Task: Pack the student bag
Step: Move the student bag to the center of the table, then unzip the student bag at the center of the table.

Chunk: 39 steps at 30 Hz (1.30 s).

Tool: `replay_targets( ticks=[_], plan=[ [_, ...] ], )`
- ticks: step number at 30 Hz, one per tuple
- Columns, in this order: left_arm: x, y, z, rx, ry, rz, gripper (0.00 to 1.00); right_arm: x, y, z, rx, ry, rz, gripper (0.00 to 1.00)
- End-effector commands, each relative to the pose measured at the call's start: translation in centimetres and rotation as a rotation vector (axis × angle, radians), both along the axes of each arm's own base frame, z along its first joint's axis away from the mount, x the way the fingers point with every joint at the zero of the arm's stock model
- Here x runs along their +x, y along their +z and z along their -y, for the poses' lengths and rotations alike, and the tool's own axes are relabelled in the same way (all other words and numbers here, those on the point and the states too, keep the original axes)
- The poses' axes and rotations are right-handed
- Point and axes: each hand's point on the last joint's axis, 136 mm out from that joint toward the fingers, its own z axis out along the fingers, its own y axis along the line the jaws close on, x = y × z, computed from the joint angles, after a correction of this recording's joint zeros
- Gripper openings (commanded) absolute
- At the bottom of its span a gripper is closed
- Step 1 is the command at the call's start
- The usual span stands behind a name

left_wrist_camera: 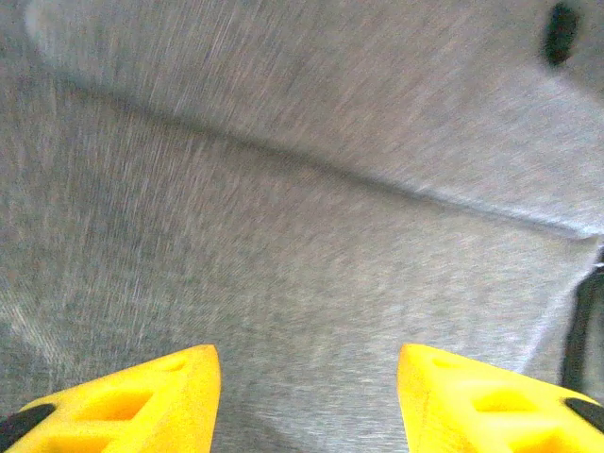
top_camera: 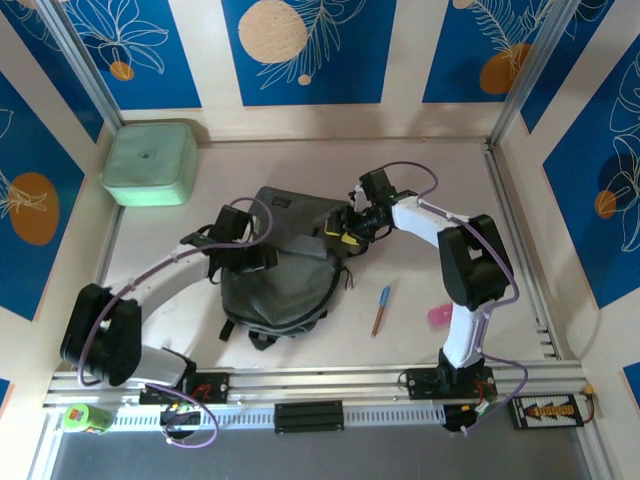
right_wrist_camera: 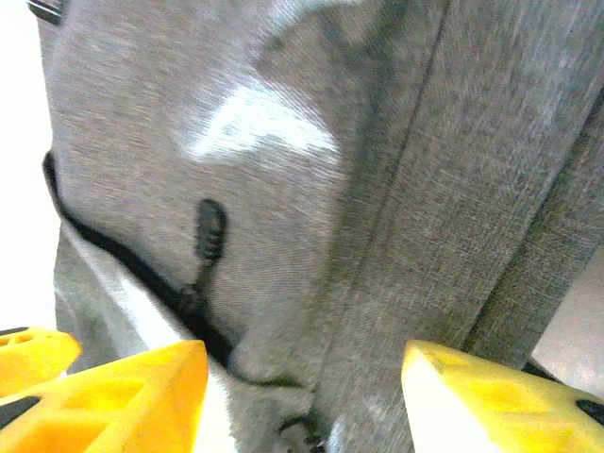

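Near edge: rail [top_camera: 310,412] with both arm bases bolted on. A small green-yellow item [top_camera: 85,417] sits at its left end and a black unit with a yellow label [top_camera: 548,410] at its right end.

Next out, right of centre: pen [top_camera: 381,310] lying on the table [top_camera: 420,170], with a small pink item [top_camera: 440,316] just beside the right arm. Both are apart from the bag.

Bag [top_camera: 285,270] is mid-table, lying flat between the two arms, with black straps trailing at its near and left edges.

Left gripper [top_camera: 250,258] is over the bag's left side. In the wrist view, the left gripper [left_wrist_camera: 307,354] has its yellow fingers [left_wrist_camera: 142,401] spread – jaws open, nothing between them, grey bag fabric [left_wrist_camera: 302,189] close ahead with a seam running across. A black strap [left_wrist_camera: 585,330] sits at the right edge.

Right gripper [top_camera: 347,233] is at the bag's upper right edge. In the wrist view, the right gripper [right_wrist_camera: 304,354] also has its fingers [right_wrist_camera: 123,396] apart – open. Bag fabric [right_wrist_camera: 425,189] runs down into the gap, not visibly pinched. A zipper pull [right_wrist_camera: 209,231] hangs on the black zip line left of centre.

Far left corner: mint box [top_camera: 150,162], well apart from the bag.
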Motion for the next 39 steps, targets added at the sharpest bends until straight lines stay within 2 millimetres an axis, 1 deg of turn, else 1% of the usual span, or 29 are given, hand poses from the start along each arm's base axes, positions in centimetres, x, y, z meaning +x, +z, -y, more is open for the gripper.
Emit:
replay_targets(
  ticks=[1,2,3,5,6,7,8,10,12,14,18,20,21,24,29,32,35,39],
  plan=[
    [2.5,5.3,1.7,0.005,-0.077,0.147,0.53,0.9,3.2,1.5,0.010,-0.076,0.071,0.58],
    [3.2,6.1,2.3,0.004,-0.085,0.163,0.53,1.1,3.1,2.3,-0.008,-0.112,0.073,0.58],
    [3.8,6.5,3.2,0.006,-0.100,0.169,0.53,1.2,2.9,3.1,-0.026,-0.150,0.065,0.58],
    [5.0,6.8,4.9,0.022,-0.131,0.180,0.52,1.1,2.1,4.5,-0.045,-0.207,0.036,0.58],
    [5.7,6.5,5.8,0.043,-0.142,0.177,0.51,1.1,1.6,4.9,-0.044,-0.219,0.019,0.59],
    [6.3,6.4,6.7,0.059,-0.151,0.172,0.48,0.9,1.2,5.0,-0.039,-0.221,-0.002,0.58],
    [6.9,6.2,7.0,0.097,-0.144,0.167,0.46,0.8,0.9,5.0,-0.029,-0.218,-0.017,0.58],
    [7.9,5.5,7.7,0.199,-0.122,0.136,0.45,0.5,0.6,4.5,-0.001,-0.194,-0.039,0.58],
    [8.5,5.1,9.2,0.209,-0.144,0.122,0.44,0.3,0.2,4.0,0.015,-0.175,-0.060,0.58],
    [8.9,4.3,10.4,0.220,-0.163,0.109,0.44,0.1,-0.3,3.8,0.016,-0.170,-0.083,0.58],
    [9.4,2.2,11.8,0.244,-0.196,0.058,0.44,-0.6,-1.4,3.5,0.011,-0.149,-0.122,0.58],
    [9.4,0.9,12.5,0.244,-0.221,0.023,0.42,-1.2,-1.8,3.1,0.025,-0.120,-0.148,0.58],
    [9.5,0.5,12.8,0.246,-0.227,0.013,0.41,-1.5,-2.1,3.0,0.022,-0.111,-0.159,0.58],
    [9.6,-1.0,12.6,0.285,-0.229,-0.027,0.39,-2.2,-2.8,2.9,0.027,-0.096,-0.181,0.58],
    [9.5,-2.7,12.2,0.325,-0.229,-0.068,0.37,-2.3,-3.0,2.4,0.042,-0.079,-0.189,0.57],
    [9.0,-3.3,12.6,0.308,-0.249,-0.103,0.35,-2.1,-3.1,2.3,0.042,-0.078,-0.190,0.57],
    [7.9,-3.7,13.3,0.285,-0.295,-0.157,0.36,-2.0,-3.4,2.2,0.042,-0.081,-0.197,0.57],
    [7.2,-4.7,12.7,0.332,-0.309,-0.198,0.36,-1.9,-3.6,2.1,0.044,-0.083,-0.201,0.57]
  ],
)
